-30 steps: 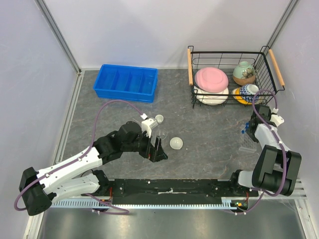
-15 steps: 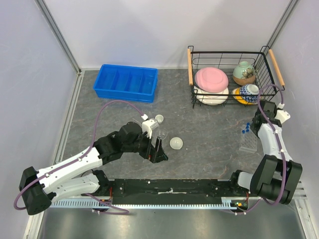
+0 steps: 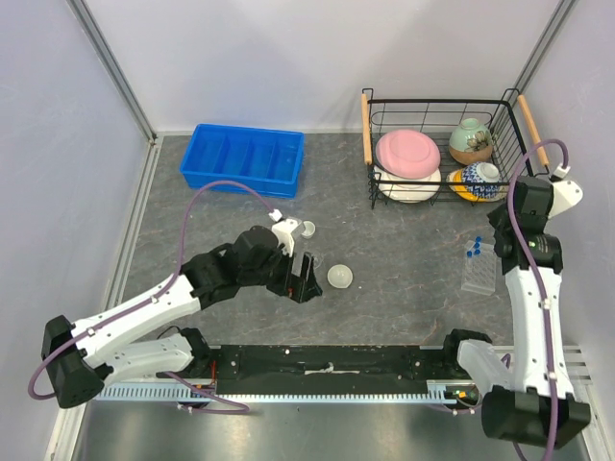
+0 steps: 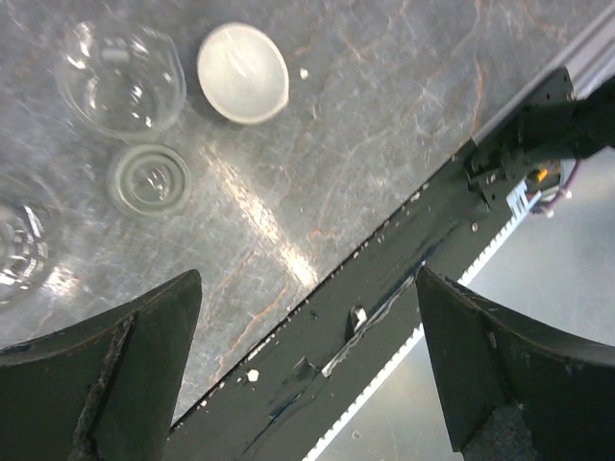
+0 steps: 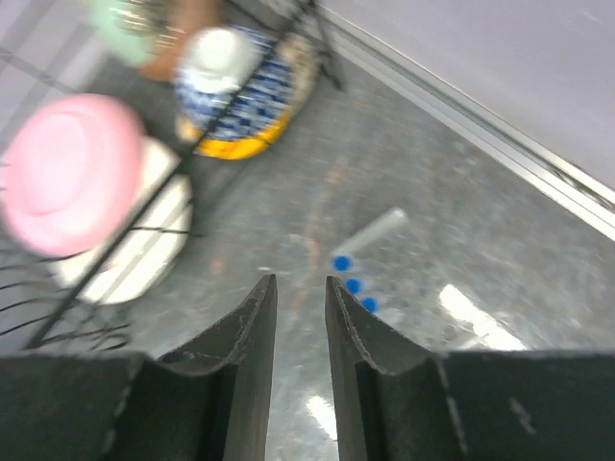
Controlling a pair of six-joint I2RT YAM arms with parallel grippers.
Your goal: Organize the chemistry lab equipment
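A small white round dish (image 3: pixel 339 276) (image 4: pixel 242 72) lies mid-table, with a clear glass beaker (image 3: pixel 307 229) (image 4: pixel 120 65) and a clear round glass piece (image 4: pixel 149 180) close by. My left gripper (image 3: pixel 306 279) (image 4: pixel 307 370) hovers wide open beside them, holding nothing. At the right, a clear plastic rack (image 3: pixel 478 274) holds blue-capped tubes (image 3: pixel 474 250) (image 5: pixel 354 285). My right gripper (image 5: pixel 300 288) hangs above the tubes. Its jaws stand a narrow gap apart with nothing between them.
A blue divided tray (image 3: pixel 243 158) sits at the back left. A black wire basket (image 3: pixel 437 99) at the back right holds a pink plate (image 3: pixel 407 152) (image 5: pixel 72 173) and patterned bowls (image 3: pixel 471 139) (image 5: pixel 240 91). The dark rail (image 4: pixel 384 288) runs along the table's near edge.
My right arm has risen from the rack and swung toward the right wall, its jaws parting slightly. The left arm has shifted a little toward the back.
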